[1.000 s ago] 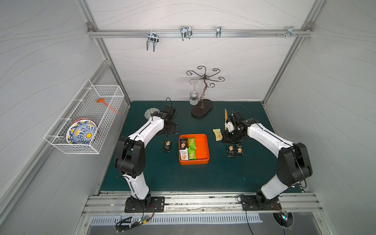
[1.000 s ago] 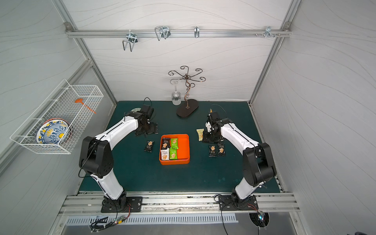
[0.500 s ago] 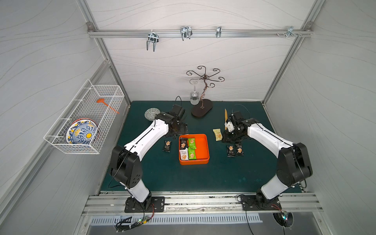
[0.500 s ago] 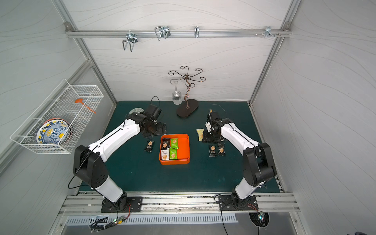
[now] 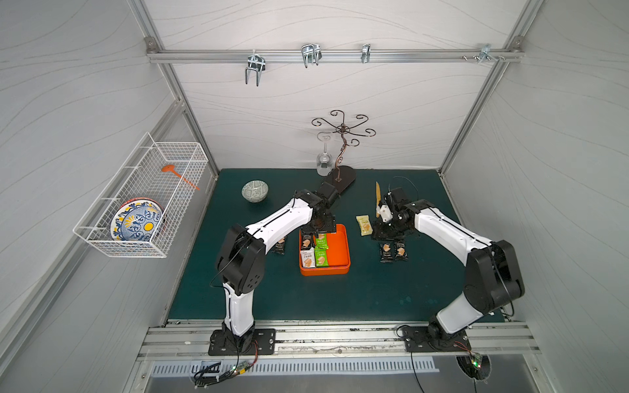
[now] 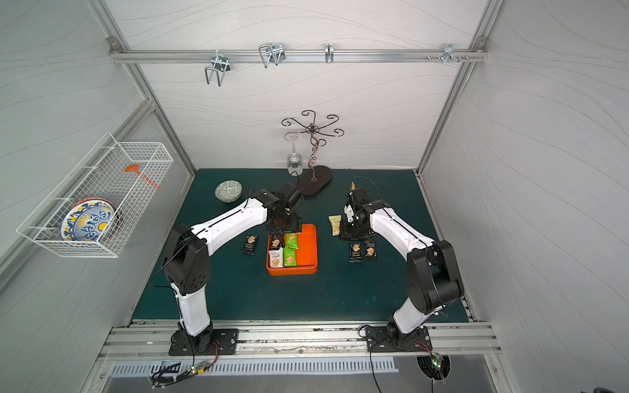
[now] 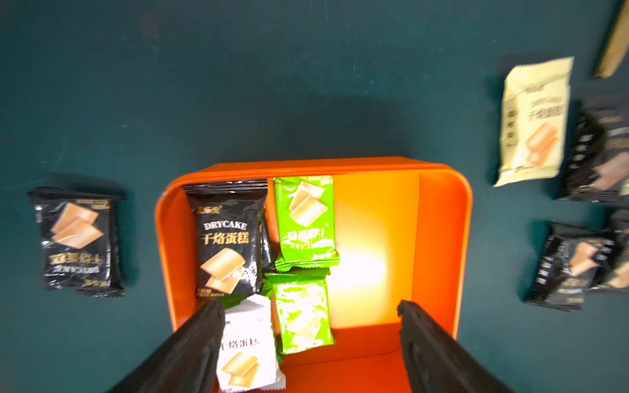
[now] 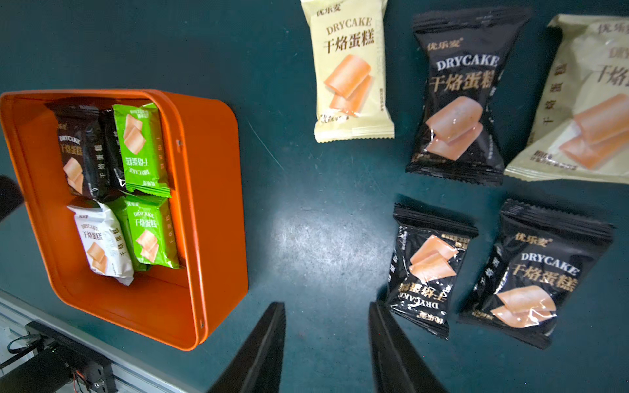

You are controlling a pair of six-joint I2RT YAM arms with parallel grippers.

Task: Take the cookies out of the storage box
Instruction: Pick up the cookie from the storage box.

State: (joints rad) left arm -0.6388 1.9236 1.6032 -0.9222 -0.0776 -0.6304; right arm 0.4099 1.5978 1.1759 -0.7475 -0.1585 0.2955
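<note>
Above the orange box [image 5: 338,250], we see the left gripper [image 7: 308,304] hanging with its jaws spread wide and nothing between them, so it has hold of no packet. The box sits mid-way across the green mat [image 5: 374,296], between the two arms. Its cookies are packed along its left side: a black packet [image 7: 226,238] and a green one [image 7: 306,217] at the far end, then a white one [image 7: 246,347] and a second green one [image 7: 301,313] nearer the arms' bases. More wrappers peek out beneath them, and the right half of the box is bare. One black packet [image 6: 251,244] lies on the mat just left of the box. On the right lie a pale yellow packet [image 5: 364,225] and two black ones [image 5: 386,252] side by side, all close to the right gripper [image 8: 326,306]. Its jaws stand partly apart over bare mat, gripping nothing.
</note>
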